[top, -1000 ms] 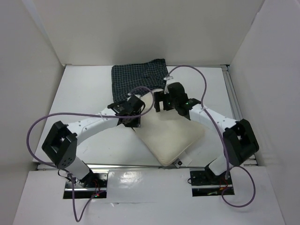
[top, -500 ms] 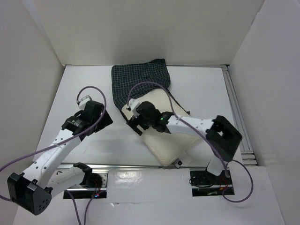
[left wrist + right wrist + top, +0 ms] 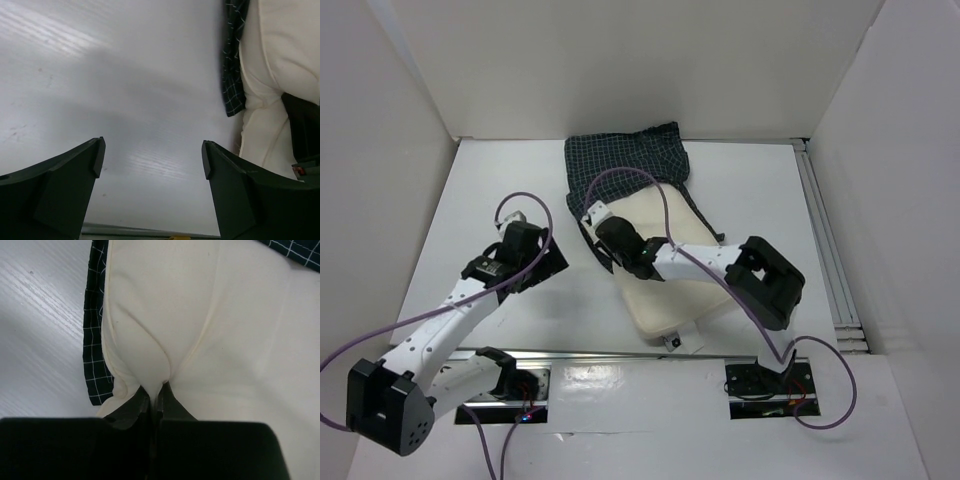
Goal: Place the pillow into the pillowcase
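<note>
Your right pincer (image 3: 156, 392) is clenched on a thin fold of the pillow (image 3: 685, 275), at the pillow's left corner. Only a small pinch of cloth is between the jaws, not the filling. The pillow lies in the middle of the table (image 3: 500, 180), turned at an angle, and its far part overlaps the pillowcase (image 3: 625, 165). The pillowcase is crumpled at the middle of the far edge of the table. A narrow strip of it also lies under the left side of the pillow, just beside the grip. I cannot tell whether any part of the pillow is already inside.

Your left pincer (image 3: 535, 265) is released. It hangs over bare table toward the left edge, well apart from both cloths, and it holds nothing.

Some risks, as I judge them:
- The pinch is shallow, so if you push or pull strongly, the fold can slip out of the jaws.
- Nothing holds the mouth of the pillowcase open, so if you push the pillow, the case probably slides to the far edge or bunches up.
- The checked strip lies very near the jaws, so it can be dragged together with the pillow.
</note>
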Action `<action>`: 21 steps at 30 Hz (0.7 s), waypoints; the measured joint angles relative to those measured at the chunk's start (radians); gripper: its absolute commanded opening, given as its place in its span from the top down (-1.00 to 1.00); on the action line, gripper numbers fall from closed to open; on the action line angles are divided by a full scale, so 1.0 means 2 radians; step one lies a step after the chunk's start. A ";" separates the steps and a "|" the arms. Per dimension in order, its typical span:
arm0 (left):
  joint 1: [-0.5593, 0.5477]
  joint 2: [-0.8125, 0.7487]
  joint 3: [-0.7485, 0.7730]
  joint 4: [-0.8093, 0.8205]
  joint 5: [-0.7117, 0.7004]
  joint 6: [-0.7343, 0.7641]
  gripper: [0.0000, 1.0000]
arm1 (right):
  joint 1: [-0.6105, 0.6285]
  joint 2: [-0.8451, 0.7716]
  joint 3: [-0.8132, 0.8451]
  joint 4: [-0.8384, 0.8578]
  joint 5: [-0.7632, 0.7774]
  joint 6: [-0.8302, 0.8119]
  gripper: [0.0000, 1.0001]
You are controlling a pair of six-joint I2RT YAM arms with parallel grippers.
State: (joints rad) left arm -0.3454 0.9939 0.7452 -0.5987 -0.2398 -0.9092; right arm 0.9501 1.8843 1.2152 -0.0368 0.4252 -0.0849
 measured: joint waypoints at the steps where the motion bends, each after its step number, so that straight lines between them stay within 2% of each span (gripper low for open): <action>1: -0.002 0.006 -0.006 0.020 0.011 0.008 -0.98 | -0.001 -0.006 -0.003 0.001 -0.002 0.001 1.00; 9: -0.046 0.103 -0.013 0.191 0.051 0.050 -1.00 | -0.046 -0.118 -0.030 -0.024 -0.112 0.011 1.00; 16: -0.054 0.146 -0.009 0.265 0.065 0.062 -1.00 | -0.069 -0.132 -0.022 -0.036 -0.155 0.023 1.00; 20: -0.054 0.171 0.003 0.294 0.070 0.060 -0.69 | -0.069 -0.132 -0.022 -0.043 -0.168 0.028 1.00; 21: -0.054 0.182 0.011 0.294 0.071 0.060 -0.45 | -0.069 -0.132 -0.022 -0.043 -0.168 0.029 1.00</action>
State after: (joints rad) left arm -0.4526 1.3575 0.7666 -0.0113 -0.0975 -0.7887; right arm 0.8116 1.6203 1.1717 -0.1223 0.0887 -0.0269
